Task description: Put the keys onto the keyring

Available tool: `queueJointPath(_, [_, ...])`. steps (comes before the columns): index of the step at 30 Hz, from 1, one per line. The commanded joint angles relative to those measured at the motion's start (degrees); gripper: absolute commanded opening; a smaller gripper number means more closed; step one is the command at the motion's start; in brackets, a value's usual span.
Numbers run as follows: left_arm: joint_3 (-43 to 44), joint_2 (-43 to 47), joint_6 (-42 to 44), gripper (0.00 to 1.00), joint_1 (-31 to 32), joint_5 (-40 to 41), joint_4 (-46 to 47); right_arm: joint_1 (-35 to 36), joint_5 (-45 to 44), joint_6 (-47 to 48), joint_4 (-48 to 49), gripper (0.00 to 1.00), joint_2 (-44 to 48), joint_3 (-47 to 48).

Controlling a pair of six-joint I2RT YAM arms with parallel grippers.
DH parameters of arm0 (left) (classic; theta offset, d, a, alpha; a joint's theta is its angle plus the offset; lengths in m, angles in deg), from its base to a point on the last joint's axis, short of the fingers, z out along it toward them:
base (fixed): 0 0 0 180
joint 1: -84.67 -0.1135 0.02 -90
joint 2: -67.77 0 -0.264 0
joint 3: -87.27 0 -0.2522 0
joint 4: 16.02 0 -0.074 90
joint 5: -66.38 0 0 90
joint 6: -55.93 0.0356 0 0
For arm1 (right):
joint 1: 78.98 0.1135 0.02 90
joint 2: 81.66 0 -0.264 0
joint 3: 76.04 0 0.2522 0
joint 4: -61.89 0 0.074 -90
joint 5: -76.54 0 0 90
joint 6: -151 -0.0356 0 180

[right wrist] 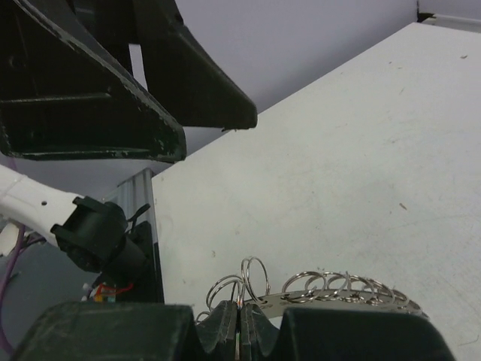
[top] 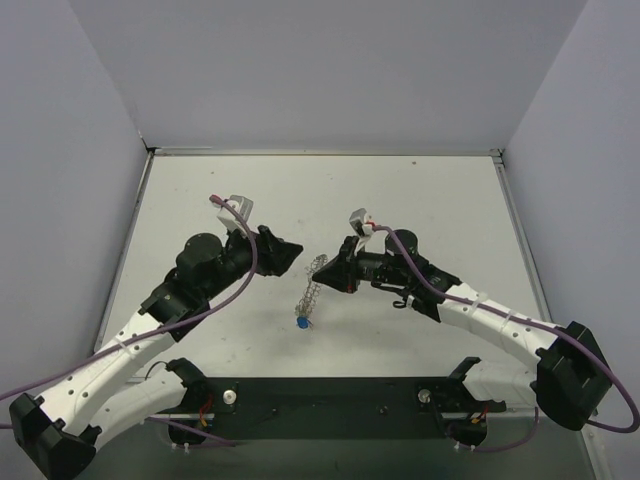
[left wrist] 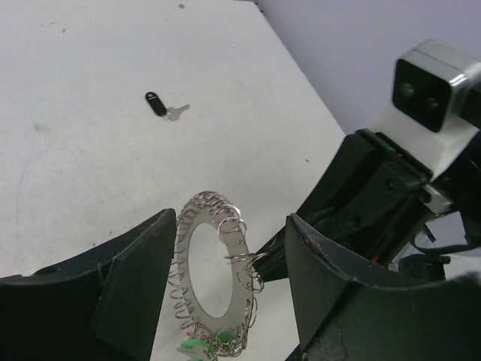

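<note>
The keyring (top: 312,285), a large silvery ring with small coil loops round its rim, hangs edge-on between the two arms. My right gripper (right wrist: 240,316) is shut on a part of the keyring's (right wrist: 346,297) rim. My left gripper (left wrist: 231,219) is open, and the keyring (left wrist: 197,263) stands upright beyond its fingertips. A green key (left wrist: 197,344) and a blue key (top: 301,322) hang at the ring's lower end. A black-headed key (left wrist: 158,104) lies alone on the table, farther off.
The white table (top: 420,200) is walled by grey panels at the back and sides. The arm bases sit on a black plate (top: 330,405) at the near edge. In the left wrist view the right arm's black wrist (left wrist: 376,195) stands close behind the ring.
</note>
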Motion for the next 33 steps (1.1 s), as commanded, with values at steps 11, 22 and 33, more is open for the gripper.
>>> queueJointPath(11, [2.66,-4.00,11.24,0.64,-0.24,-22.25,5.30,-2.60,18.48,5.08,0.88,0.00,0.66,6.45])
queueJointPath(22, [0.38,-2.60,11.52,0.51,-0.24,-26.39,8.02,-5.67,23.15,4.73,0.35,0.00,1.98,6.90])
queueJointPath(33, [-1.29,-2.86,12.30,0.26,-0.16,-24.81,8.91,-6.99,18.58,2.36,2.64,0.00,4.79,5.31])
